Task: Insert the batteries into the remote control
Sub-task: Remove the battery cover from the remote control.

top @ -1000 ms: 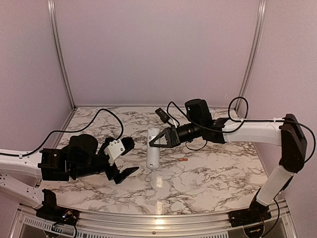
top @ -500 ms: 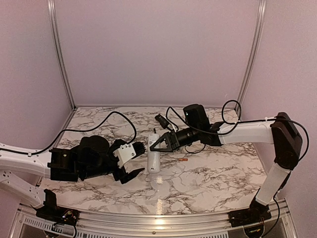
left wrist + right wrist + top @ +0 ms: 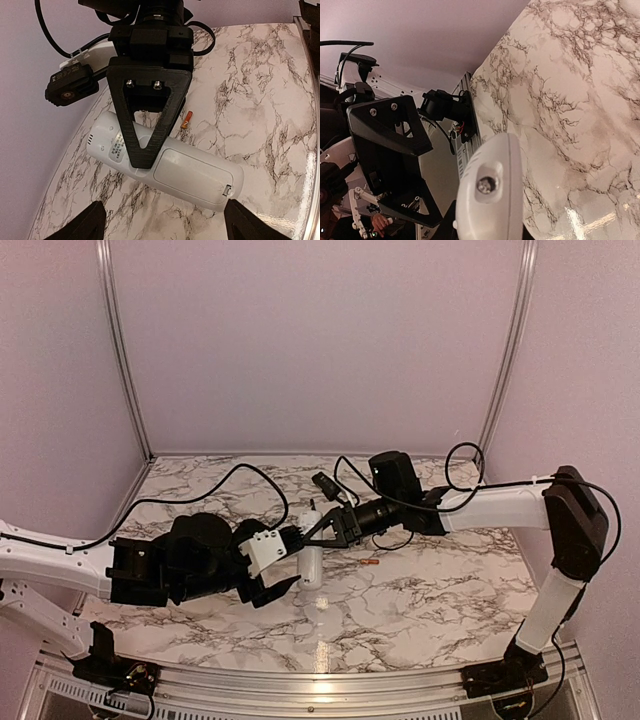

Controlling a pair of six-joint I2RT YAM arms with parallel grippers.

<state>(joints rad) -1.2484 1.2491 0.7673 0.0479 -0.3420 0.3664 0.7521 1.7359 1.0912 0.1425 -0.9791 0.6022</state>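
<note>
two pincers are at the remote (image 3: 195, 172). the right pincer (image 3: 142, 161) is clamped on it, one finger flat on its plain white back, toward the end away from the battery cover (image 3: 192, 175), which is on. the left pincer (image 3: 283, 562) stands apart, a finger to each side of the remote's covered end, touching nothing. an orange battery (image 3: 186, 120) lies on the counter (image 3: 430, 590) just beside the right pincer, beyond the remote.

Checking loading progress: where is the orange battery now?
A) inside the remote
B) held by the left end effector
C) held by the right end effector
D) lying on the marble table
D: the orange battery lies loose on the table, near the remote control that the right end effector grips.
</note>
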